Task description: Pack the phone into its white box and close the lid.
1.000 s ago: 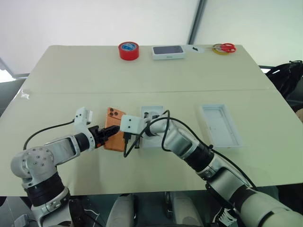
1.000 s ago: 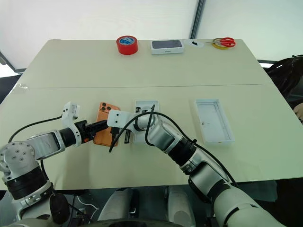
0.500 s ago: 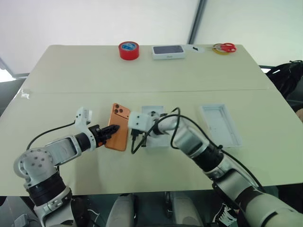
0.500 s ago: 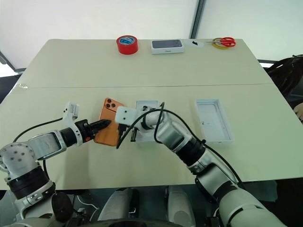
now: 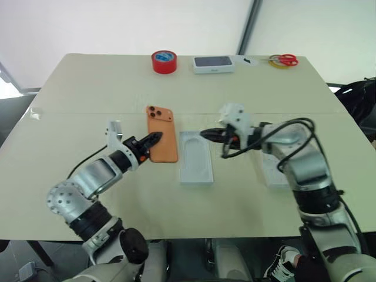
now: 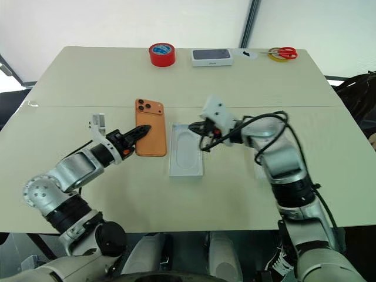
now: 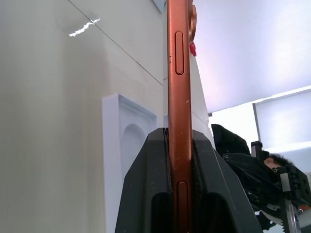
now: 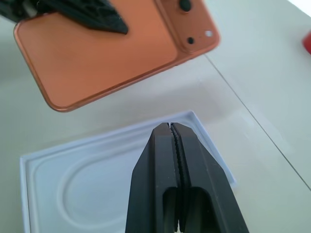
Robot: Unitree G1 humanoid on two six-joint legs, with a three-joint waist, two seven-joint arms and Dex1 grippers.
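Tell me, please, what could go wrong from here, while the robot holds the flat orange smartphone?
1. The left gripper pinches the flat orange smartphone only at one long edge, so it might tilt or slip out.
2. The flat white box base with an oval recess lies right beside the phone, which could be put there crooked.
3. The right gripper, shut, hangs over that box base, and its arm partly covers the shallow white tray, so the arms might collide.

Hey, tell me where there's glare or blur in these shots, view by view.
Left wrist view: a bright streak of glare on the table, the window behind blown out. Right wrist view: the phone looks soft while the claw is sharp. Head views: even light, bright white backdrop, right arm slightly smeared.
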